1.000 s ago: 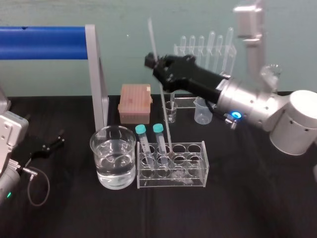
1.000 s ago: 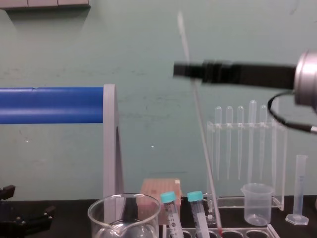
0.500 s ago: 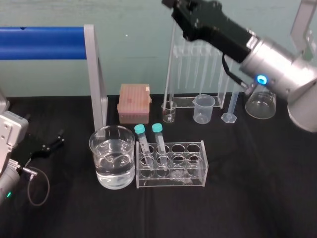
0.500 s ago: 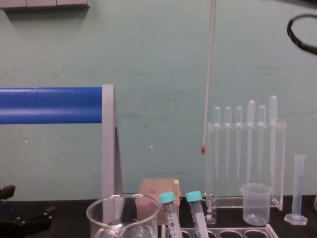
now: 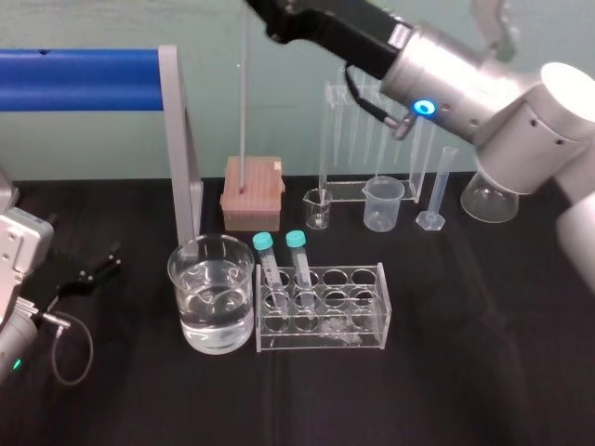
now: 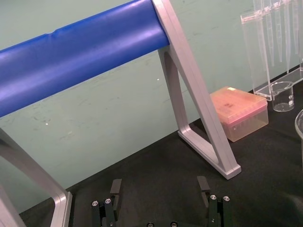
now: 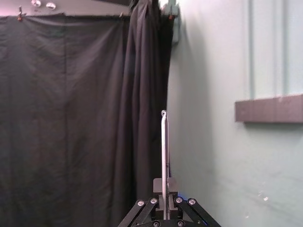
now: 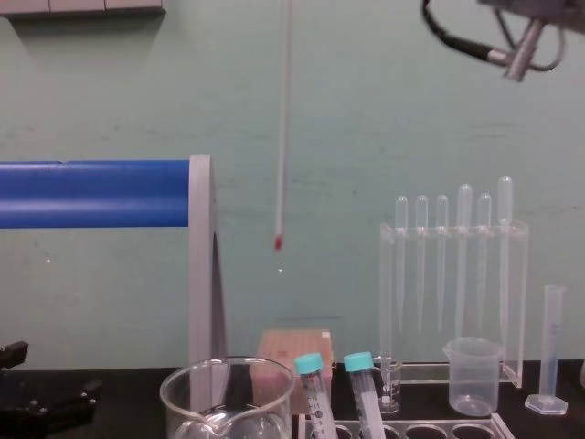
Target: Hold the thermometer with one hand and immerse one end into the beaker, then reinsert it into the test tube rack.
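where the left claw [image 5: 85, 275] lies: bench's [image 5: 465, 372] left edge, fingers spread.
beaker [image 5: 182, 288]: holds water, just left of test tube rack [image 5: 367, 321], base cut off in chest view.
thermometer [image 5: 244, 102]: upright in mid-air, red tip well above beaker, top end cut off.
right claw [image 5: 265, 11]: head view's top edge, tips cut off, pinching thermometer.
test tube rack: teal-capped tubes [image 5: 296, 240] at left end.

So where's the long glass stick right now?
In the chest view the thermometer hangs upright from the right gripper, its red tip high above the beaker.
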